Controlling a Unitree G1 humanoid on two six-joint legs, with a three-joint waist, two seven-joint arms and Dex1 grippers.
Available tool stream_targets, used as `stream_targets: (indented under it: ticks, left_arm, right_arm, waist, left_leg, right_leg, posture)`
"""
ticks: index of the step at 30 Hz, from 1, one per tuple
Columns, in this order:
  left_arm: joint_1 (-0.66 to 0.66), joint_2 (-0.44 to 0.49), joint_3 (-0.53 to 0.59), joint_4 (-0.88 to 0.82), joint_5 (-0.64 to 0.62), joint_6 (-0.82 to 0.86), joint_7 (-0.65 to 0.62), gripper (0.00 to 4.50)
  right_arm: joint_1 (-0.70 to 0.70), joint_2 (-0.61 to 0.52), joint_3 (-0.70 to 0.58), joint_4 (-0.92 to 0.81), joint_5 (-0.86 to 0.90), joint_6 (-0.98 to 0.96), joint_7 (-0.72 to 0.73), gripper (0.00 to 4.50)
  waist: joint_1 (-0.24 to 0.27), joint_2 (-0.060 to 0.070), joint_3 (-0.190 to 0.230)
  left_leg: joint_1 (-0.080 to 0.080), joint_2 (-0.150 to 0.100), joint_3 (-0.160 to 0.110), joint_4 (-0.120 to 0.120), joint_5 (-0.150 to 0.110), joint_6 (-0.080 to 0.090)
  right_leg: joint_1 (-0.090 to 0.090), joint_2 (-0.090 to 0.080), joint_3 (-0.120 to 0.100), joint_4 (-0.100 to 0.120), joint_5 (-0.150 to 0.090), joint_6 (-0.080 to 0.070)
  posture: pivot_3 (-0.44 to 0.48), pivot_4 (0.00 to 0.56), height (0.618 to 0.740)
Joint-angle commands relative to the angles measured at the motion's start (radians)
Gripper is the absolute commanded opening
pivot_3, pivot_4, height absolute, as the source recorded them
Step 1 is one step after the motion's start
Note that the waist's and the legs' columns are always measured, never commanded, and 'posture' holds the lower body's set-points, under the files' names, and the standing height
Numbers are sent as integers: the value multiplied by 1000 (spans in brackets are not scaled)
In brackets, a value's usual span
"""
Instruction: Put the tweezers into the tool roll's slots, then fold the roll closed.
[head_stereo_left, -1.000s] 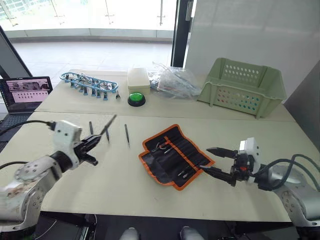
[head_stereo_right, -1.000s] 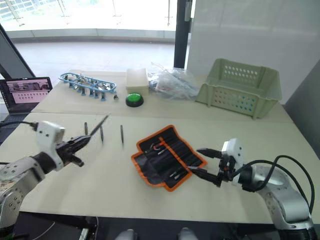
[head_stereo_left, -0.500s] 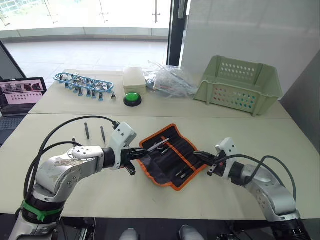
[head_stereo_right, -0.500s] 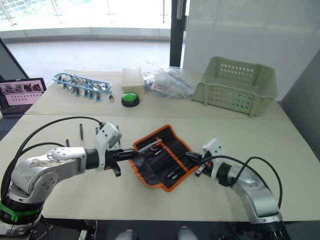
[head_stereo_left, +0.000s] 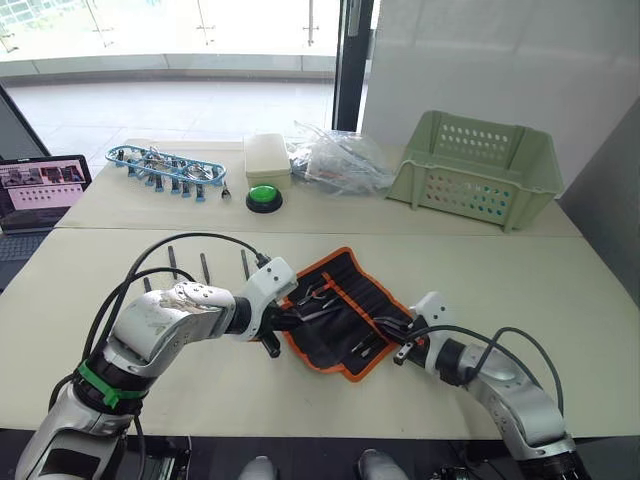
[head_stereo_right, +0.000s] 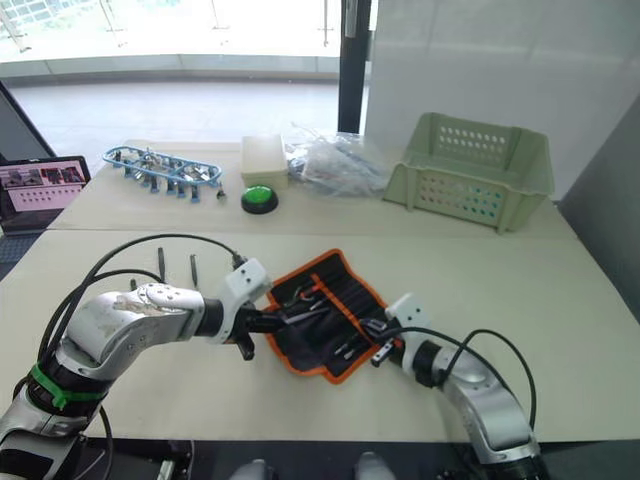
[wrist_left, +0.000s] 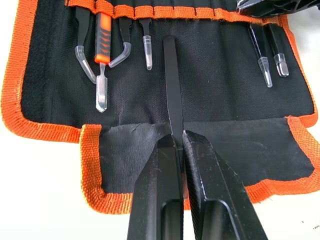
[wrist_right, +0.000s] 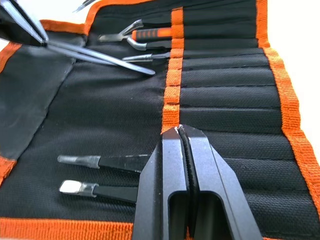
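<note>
On the table's left, near the far seam: four loose tweezers (head_stereo_left: 205, 267) lying side by side, well apart from the tool roll (head_stereo_left: 345, 312). Further back — a blue-framed rack of small tools (head_stereo_left: 165, 167), a green button (head_stereo_left: 264, 197), a pale green basket (head_stereo_left: 478, 170). Nearer the middle, left gripper (wrist_left: 178, 141) closed tight on one black pair of tweezers (wrist_left: 172, 85), tip pointing toward the slots (wrist_left: 165, 11) along the orange band, shaft lying over the open roll's dark inner face. Roll spread flat and unfolded, several capped tools already tucked in. At the roll's right edge, right gripper (wrist_right: 180, 131) pressed shut on the orange middle strip (wrist_right: 172, 80) — nothing else between its fingers.
</note>
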Motion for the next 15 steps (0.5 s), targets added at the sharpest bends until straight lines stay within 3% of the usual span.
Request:
stream_targets:
  ticks: [1, 15]
  left_arm:
    - [-40, -13, -23, 22, 35, -29, -30, 0]
    - [-126, -60, -104, 118, 148, -58, -76, 0]
  right_arm:
    - [45, -5, 33, -8, -31, 62, -28, 36]
    - [82, 39, 40, -65, -26, 137, -98, 36]
  waist:
    - [0, 0, 0]
    - [1, 0, 0]
  left_leg:
    - [0, 0, 0, 0, 0, 0]
    - [2, 0, 0, 0, 0, 0]
  right_leg:
    - [0, 0, 0, 0, 0, 0]
    - [3, 0, 0, 0, 0, 0]
  posture:
    - [0, 150, 713]
    - [0, 150, 713]
